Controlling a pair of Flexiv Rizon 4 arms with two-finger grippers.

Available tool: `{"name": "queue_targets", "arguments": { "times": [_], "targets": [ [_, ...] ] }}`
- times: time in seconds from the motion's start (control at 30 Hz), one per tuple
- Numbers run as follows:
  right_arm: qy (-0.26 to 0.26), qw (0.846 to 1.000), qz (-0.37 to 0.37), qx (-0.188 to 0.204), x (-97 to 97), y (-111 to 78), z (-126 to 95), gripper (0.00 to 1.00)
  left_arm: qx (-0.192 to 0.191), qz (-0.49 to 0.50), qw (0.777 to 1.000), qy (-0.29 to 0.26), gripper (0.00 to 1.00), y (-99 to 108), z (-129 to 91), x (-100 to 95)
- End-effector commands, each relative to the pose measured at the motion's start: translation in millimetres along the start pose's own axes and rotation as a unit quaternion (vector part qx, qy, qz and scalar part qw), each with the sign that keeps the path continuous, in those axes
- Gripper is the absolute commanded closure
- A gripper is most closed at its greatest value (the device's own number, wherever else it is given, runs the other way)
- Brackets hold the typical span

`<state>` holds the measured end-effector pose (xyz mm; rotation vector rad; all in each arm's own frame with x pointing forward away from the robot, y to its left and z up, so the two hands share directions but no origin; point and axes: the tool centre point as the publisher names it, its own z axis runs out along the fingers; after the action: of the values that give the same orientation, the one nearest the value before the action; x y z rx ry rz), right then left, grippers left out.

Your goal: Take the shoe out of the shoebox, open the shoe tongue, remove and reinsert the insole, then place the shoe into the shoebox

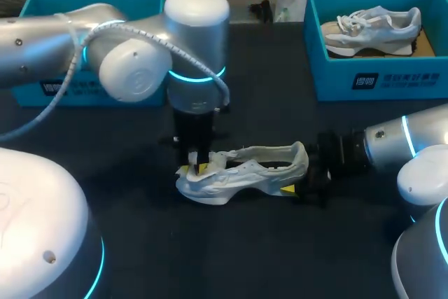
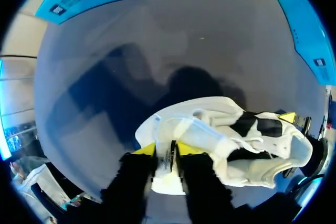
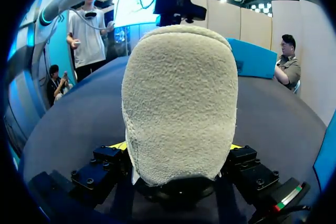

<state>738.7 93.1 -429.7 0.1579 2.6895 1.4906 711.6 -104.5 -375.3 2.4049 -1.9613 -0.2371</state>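
The left claw point(image 2: 168, 153), coming down from above, has its yellow tips pinched almost together on a thin white flap at the front of the shoe point(image 2: 226, 140). Whether that flap is the tongue or the insole edge cannot be told. The right claw point(image 3: 178, 148) clamps the fuzzy heel from both sides, low over the bench point(image 1: 245, 257), apparently to anchor the shoe while the other arm works at its opening. The shoe sits upright mid-bench, outside both boxes. At the back right, a teal shoebox point(image 1: 378, 78) holds a second shoe point(image 1: 371, 29). Another teal shoebox point(image 1: 42, 5) stands back left, its inside hidden by the arm. The tongue-and-insole step looks under way, and reboxing is not yet done.
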Motion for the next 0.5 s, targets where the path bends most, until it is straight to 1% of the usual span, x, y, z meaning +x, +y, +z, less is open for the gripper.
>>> {"name": "queue_targets", "arguments": {
  "times": [0.03,0.07,0.1,0.2,0.23,0.37,0.43,0.47,0.5],
  "targets": [
    [-0.001,1.000,0.000,0.002,0.8,-2.1,6.1,1.00,-0.012,-0.002,1.000,0.018,0.35,-5.0,5.0,-8.6],
    [-0.001,1.000,0.000,0.002,0.8,-2.1,6.1,1.00,-0.011,-0.004,1.000,0.016,0.09,-5.1,5.1,-9.3],
    [-0.001,1.000,0.000,0.002,0.8,-2.1,6.1,1.00,-0.013,-0.004,1.000,0.016,0.00,-4.9,5.1,-9.9],
    [-0.001,1.000,0.000,0.002,0.8,-2.1,6.1,1.00,-0.018,-0.003,1.000,0.017,0.00,-4.2,2.6,-11.3],
    [-0.001,1.000,0.000,0.002,0.8,-2.1,6.1,1.00,-0.019,0.008,1.000,0.020,0.00,-2.9,-2.4,-11.5],
    [-0.001,1.000,0.000,0.002,0.8,-2.1,6.1,1.00,-0.011,0.068,0.997,0.045,0.00,0.8,-30.0,-8.7],
    [-0.001,1.000,0.000,0.002,0.8,-2.1,6.1,1.00,-0.024,0.104,0.994,0.033,0.00,1.7,-44.3,-2.3],
    [-0.001,1.000,0.000,0.002,0.8,-2.1,6.1,1.00,-0.012,0.109,0.993,0.040,0.00,2.2,-48.6,-0.1],
    [-0.001,1.000,0.000,0.002,0.8,-2.1,6.1,1.00,-0.008,0.141,0.989,0.042,0.00,4.4,-56.9,4.5]
  ]
}}
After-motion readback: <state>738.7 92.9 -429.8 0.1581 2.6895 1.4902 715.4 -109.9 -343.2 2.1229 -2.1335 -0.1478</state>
